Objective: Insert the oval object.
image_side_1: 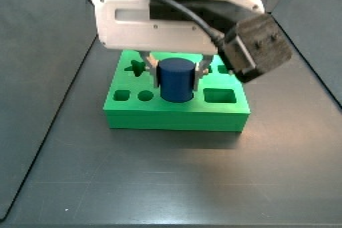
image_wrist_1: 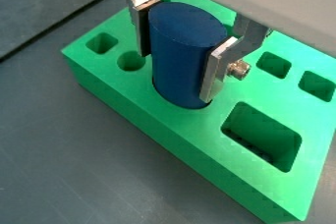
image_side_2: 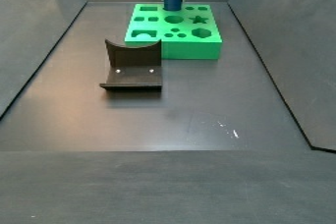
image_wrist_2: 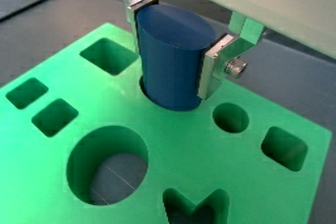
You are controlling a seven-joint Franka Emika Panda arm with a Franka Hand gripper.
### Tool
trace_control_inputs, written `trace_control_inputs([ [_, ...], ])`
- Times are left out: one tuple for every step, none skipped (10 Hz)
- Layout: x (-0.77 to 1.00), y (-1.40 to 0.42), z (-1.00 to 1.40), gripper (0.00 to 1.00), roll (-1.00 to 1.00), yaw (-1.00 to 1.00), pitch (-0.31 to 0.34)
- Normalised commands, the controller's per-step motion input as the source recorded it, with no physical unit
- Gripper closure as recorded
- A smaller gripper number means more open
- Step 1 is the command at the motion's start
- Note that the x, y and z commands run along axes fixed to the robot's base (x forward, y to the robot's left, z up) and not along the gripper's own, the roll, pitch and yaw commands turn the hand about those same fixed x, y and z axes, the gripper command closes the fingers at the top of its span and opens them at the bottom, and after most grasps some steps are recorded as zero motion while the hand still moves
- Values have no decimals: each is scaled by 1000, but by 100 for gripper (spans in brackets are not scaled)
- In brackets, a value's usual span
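— Where's the pincer (image_wrist_1: 184, 39)?

— I see it over the green block (image_wrist_1: 157, 130), plates pinching the blue peg (image_wrist_1: 182, 51) on both sides.

— And the peg?

— Upright, its lower end down in a hole (image_wrist_2: 168, 101) of the block (image_side_1: 174, 110). In a side view, the fixture (image_side_2: 132, 67) stands on the desk (image_side_2: 171, 130) near the block.

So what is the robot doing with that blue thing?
The robot arm's gripper sits over the green block and pinches the oval object, a tall dark blue peg, between its two silver fingers. The peg stands upright with its lower end at a hole in the block, most of it above the top, so it is not pushed all the way in. In a side view, the fixture stands on the floor in front of the block.
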Motion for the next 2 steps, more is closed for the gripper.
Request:
trace_control_inputs([
  [-20, 106, -603, 100, -173, 0, -230],
  [0, 0, 0, 100, 0, 11, -23],
])
